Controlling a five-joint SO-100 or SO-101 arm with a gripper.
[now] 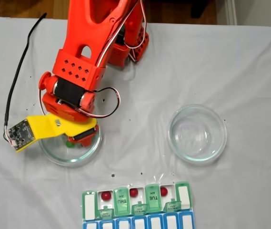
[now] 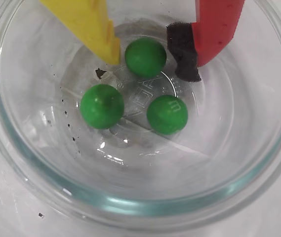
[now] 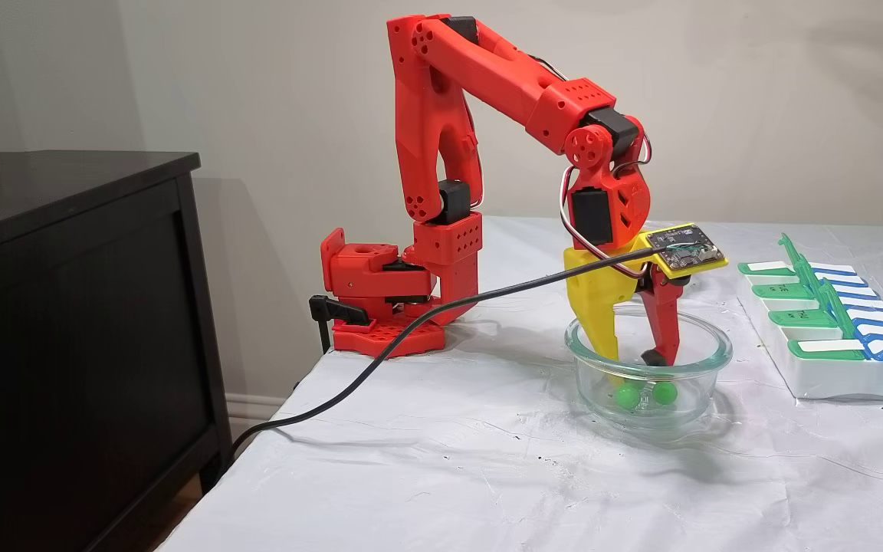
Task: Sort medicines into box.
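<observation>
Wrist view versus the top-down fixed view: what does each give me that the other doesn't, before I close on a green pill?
Wrist view alone: three green pills in the glass dish, one pill sitting between the yellow finger and the red finger's black pad; gripper open.

Top-down fixed view alone: the pill organizer with three red pills in open compartments, and a second, empty glass dish.

Both: the gripper lowered into the dish holding the green pills.
</observation>
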